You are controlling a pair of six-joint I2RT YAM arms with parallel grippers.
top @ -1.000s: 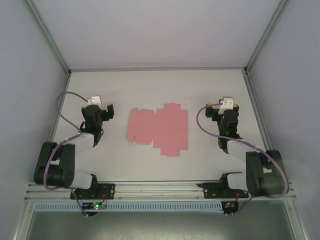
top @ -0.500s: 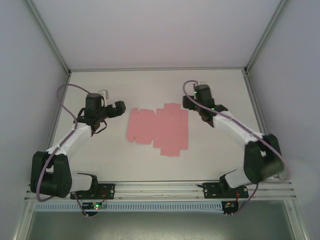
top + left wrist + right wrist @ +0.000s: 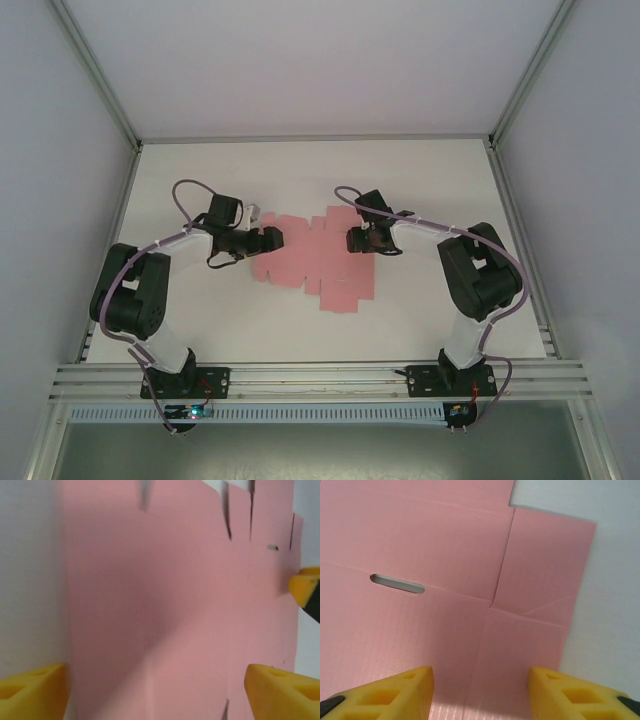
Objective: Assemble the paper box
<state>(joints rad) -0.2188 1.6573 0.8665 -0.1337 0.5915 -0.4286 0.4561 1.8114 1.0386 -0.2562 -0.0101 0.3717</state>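
The paper box (image 3: 312, 268) is being seen as a flat pink die-cut sheet, lying unfolded on the white table (image 3: 260, 335) at mid-depth. Its nearest flap is being left free of both arms. Just beyond that flap, the left gripper (image 3: 268, 238) is being held low over the sheet's left part and the right gripper (image 3: 356, 240) over its right part, the two facing each other across it. In the left wrist view the yellow fingers (image 3: 30, 692) are being held wide apart with only pink card beneath. In the right wrist view the jaws are being held at a narrower but clear gap, nothing being pinched, with a slot (image 3: 397, 584) and crease lines lying ahead. Whether the card is being touched cannot be told. The step in hand is being judged as the approach before the first fold. For the next move, one panel is probably being required to be pinned while a flap edge is being raised along its crease, and thin card lying flat is being expected to resist a finger getting under it.
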